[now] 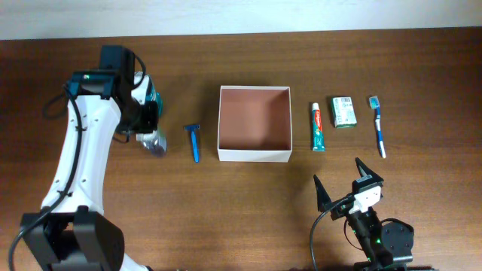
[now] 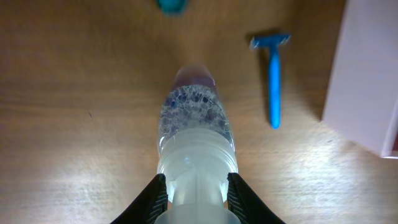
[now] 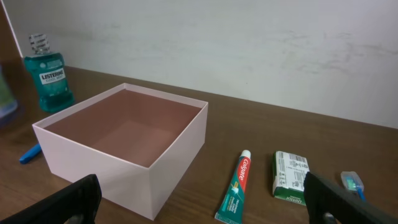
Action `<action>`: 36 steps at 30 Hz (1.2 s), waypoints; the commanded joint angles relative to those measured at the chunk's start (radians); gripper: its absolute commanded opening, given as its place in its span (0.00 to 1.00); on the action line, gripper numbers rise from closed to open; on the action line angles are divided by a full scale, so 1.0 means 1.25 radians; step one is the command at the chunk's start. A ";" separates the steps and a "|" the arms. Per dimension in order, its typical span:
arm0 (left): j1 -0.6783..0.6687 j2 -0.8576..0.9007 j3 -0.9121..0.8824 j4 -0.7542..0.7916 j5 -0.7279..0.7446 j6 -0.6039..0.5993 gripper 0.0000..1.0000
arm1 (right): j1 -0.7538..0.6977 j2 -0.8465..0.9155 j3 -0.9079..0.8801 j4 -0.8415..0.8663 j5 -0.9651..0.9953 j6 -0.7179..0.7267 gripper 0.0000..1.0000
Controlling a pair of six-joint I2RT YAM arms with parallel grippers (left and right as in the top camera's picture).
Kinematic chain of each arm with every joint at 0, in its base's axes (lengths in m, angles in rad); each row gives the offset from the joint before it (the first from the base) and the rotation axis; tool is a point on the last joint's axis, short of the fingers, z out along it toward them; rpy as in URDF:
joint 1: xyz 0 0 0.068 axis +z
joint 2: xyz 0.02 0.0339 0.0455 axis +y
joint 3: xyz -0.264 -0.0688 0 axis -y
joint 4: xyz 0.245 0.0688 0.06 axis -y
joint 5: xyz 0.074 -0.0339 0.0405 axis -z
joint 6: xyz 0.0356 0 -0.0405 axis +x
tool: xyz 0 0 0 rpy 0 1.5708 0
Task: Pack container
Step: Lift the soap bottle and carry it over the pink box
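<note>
Square open-topped box (image 1: pixel 254 156) sitting upright near the middle of the table (image 1: pixel 226 218), mouth up, sides squared to the table's edges. Thin white walls, pinkish-brown floor and inner faces, whole floor showing. Far larger than anything lying around it.

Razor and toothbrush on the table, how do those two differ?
The razor is blue all over with a wide T-shaped head; the toothbrush has a blue-and-white handle and a small blue head. The toothbrush is longer and slimmer than the razor. The razor lies just left of the container; the toothbrush lies far right, past the toothpaste and carton. Both lie flat on the table, outside the container, heads toward the far edge.
</note>
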 commanded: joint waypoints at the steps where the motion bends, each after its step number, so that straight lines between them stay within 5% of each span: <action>1: -0.032 -0.008 0.074 -0.008 0.022 0.004 0.22 | -0.003 -0.007 -0.004 -0.004 -0.002 0.009 0.99; 16: -0.258 -0.007 0.222 0.151 0.021 0.003 0.16 | -0.003 -0.007 -0.004 -0.004 -0.002 0.009 0.99; 36: -0.327 0.085 0.221 0.264 0.057 -0.003 0.17 | -0.003 -0.007 -0.004 -0.004 -0.002 0.009 0.98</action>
